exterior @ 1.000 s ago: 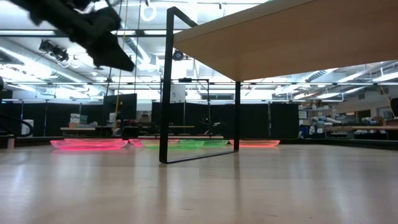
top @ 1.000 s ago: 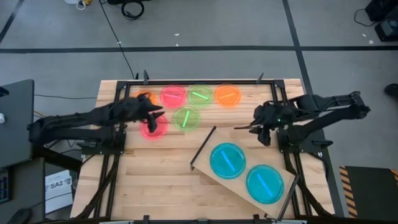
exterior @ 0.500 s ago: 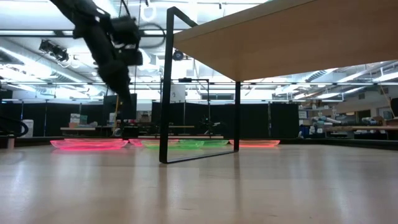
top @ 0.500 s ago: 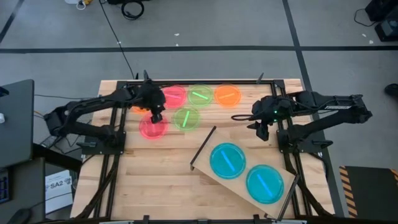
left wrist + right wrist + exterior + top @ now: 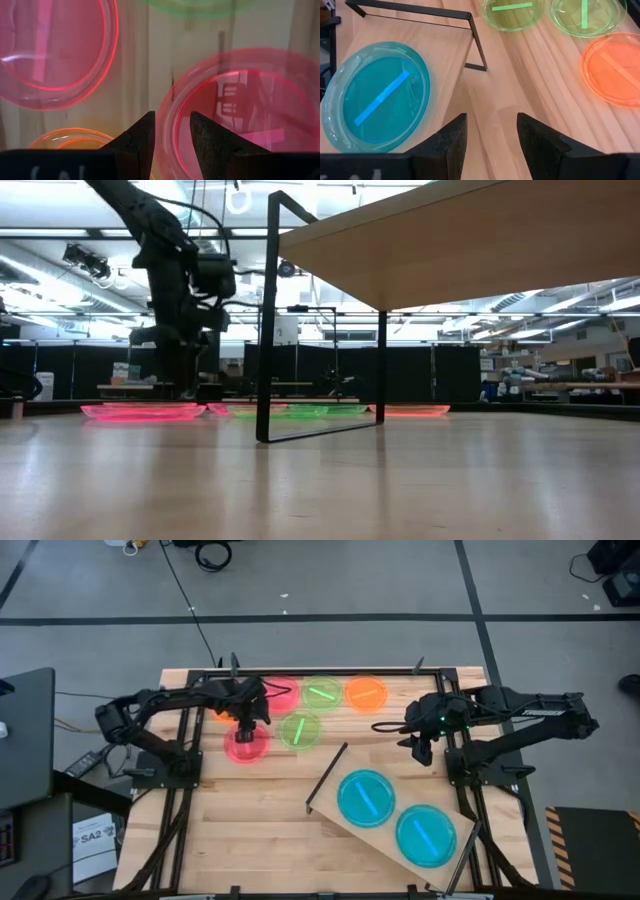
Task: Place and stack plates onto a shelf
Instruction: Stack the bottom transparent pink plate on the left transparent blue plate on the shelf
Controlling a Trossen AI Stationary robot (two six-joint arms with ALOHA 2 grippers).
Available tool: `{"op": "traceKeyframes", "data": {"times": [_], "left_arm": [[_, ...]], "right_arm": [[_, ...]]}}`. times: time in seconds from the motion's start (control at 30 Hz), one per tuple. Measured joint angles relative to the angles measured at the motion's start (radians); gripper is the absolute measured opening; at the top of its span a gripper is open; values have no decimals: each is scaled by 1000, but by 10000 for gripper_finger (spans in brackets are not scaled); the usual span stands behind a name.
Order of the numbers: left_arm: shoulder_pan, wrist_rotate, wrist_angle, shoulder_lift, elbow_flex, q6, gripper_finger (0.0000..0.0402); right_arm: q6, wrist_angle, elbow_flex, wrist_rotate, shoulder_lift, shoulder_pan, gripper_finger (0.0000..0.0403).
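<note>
1. You are looking at a light wooden shelf (image 5: pixel 395 825) on thin black legs, sitting skewed on the plank table (image 5: pixel 250 840) at the right-hand near side, its long edge running diagonally.
2. You are seeing two blue plates (image 5: pixel 366 797) lying side by side on the shelf, each crossed by a bright streak.
3. You are seeing the other plates lying flat on the table at the far side: a pink plate (image 5: pixel 247 744) nearest the left arm, a green plate (image 5: pixel 300 730) just beside it, and behind them a row holding a second pink plate (image 5: pixel 283 692), a second green plate (image 5: pixel 322 692) and an orange plate (image 5: pixel 366 692).
4. You are catching a sliver of another orange plate (image 5: pixel 70 137) in the left wrist view, mostly hidden in the high view by the arm.
5. You are holding the left gripper (image 5: pixel 247 726) pointing down over the far rim of the near pink plate, the arm reaching in from the left; its fingers (image 5: pixel 142 137) are standing apart, straddling that rim with nothing clamped.
6. You are keeping the right gripper (image 5: pixel 420 745) hovering above bare table between the orange plate and the shelf, its fingers (image 5: pixel 447 137) spread and carrying nothing.
</note>
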Motion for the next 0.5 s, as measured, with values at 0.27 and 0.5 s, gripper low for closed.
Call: {"op": "traceKeyframes", "data": {"times": [0.27,0.5], "left_arm": [[0,-55,17,73,0,9,130],[6,-58,54,117,0,3,130]], "right_arm": [[0,0,0,-2,0,0,178],[0,0,0,-2,0,0,178]]}}
